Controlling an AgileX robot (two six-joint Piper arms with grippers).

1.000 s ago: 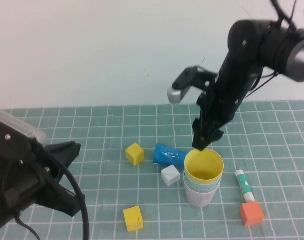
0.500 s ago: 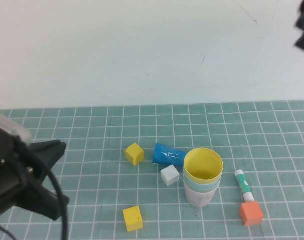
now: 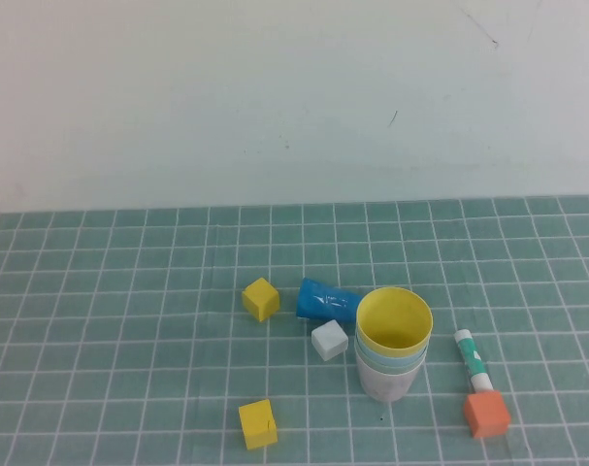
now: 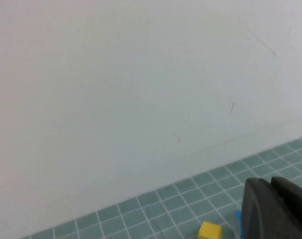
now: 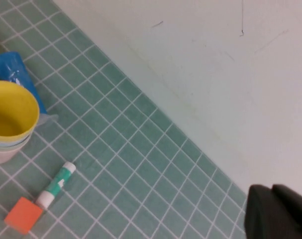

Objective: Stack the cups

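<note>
Cups nested in one stack, both arms pulled off the surface

The cups [image 3: 392,342] stand upright as one stack, yellow on top, then light blue and a pale one at the base, on the green gridded surface [image 3: 100,320], right of middle and toward the near edge. A blue tube [image 3: 326,300] lies against the stack's far left side, and a white cube [image 3: 329,340] sits just beside it on the left. One yellow cube [image 3: 261,298] is left of the tube, another yellow cube [image 3: 257,424] sits near the front edge. A marker [image 3: 472,358] and an orange cube [image 3: 487,415] lie to the right. The left half of the surface and the strip along the back wall [image 3: 275,97] lie open. The left pincer [image 4: 270,211] is raised facing the wall, closed on nothing. The right pincer [image 5: 277,214] is high beyond the stack, also closed and empty.
</note>
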